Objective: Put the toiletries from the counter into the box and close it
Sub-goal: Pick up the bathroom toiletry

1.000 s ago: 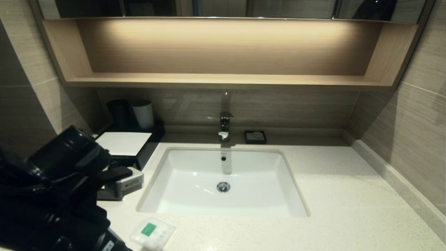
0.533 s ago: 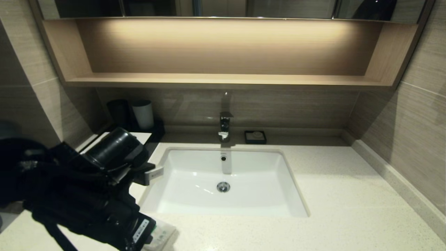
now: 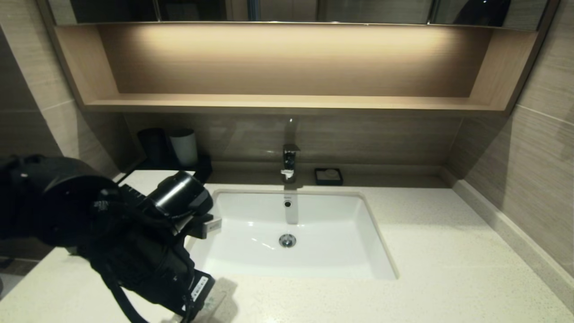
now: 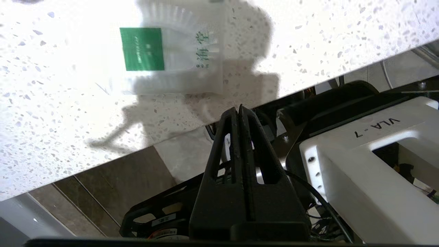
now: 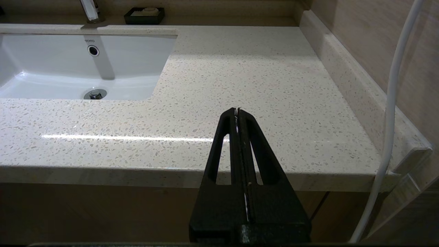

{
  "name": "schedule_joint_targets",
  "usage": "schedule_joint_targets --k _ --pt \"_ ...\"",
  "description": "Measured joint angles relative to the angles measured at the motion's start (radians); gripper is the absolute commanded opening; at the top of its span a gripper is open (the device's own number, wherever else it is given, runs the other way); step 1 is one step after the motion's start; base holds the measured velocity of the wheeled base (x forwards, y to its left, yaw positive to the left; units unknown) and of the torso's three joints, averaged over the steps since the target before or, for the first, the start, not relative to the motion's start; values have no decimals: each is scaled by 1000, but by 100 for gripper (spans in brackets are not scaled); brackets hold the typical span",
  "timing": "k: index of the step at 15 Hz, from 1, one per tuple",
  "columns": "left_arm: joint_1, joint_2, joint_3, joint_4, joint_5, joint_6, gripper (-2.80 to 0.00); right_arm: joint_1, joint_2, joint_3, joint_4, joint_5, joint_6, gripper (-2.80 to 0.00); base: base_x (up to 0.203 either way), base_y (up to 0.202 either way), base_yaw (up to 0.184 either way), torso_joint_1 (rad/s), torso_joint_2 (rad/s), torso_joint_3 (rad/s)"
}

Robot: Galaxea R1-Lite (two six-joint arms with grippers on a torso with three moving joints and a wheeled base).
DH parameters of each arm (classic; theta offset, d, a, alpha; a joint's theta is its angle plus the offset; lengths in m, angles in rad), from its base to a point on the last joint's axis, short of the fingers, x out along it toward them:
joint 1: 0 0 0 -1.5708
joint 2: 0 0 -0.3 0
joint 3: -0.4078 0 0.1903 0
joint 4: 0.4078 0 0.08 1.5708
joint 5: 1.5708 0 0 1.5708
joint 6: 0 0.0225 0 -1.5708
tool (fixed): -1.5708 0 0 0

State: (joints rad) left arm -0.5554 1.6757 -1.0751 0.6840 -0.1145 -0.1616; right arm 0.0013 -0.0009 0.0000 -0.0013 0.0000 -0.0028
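My left gripper (image 4: pixel 239 109) hangs at the counter's (image 3: pixel 426 251) front edge, left of the sink (image 3: pixel 287 233). The squarish packet (image 4: pixel 171 56) lies flat on the counter just beyond its fingertips, apart from them. Behind my left arm sits the box (image 3: pixel 148 176), cups (image 3: pixel 184 147) behind that. My right gripper (image 5: pixel 237 109) sits before the counter's front edge; sink, tap (image 5: pixel 90 10) and soap dish (image 5: pixel 144 15) lie far beyond it.

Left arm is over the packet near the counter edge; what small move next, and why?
Probably open the left end effector: its jaws are shut and empty just short of the flat clear-wrapped white packet with the green label, which lies on the speckled cream counter.
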Motion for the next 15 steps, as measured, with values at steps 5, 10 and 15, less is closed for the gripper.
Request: schedule_joint_targets --k 5,10,15 --pt "60 46 -43 -11 -7 -11 -280 0 0 0 0 0 0 -280 0 0 0 0 0 0" --pt "70 78 -117 1 -4 -11 -280 0 0 0 0 0 0 -280 0 0 0 0 0 0" --pt "44 116 -283 125 18 10 -280 0 0 0 0 0 0 -280 0 0 0 0 0 0"
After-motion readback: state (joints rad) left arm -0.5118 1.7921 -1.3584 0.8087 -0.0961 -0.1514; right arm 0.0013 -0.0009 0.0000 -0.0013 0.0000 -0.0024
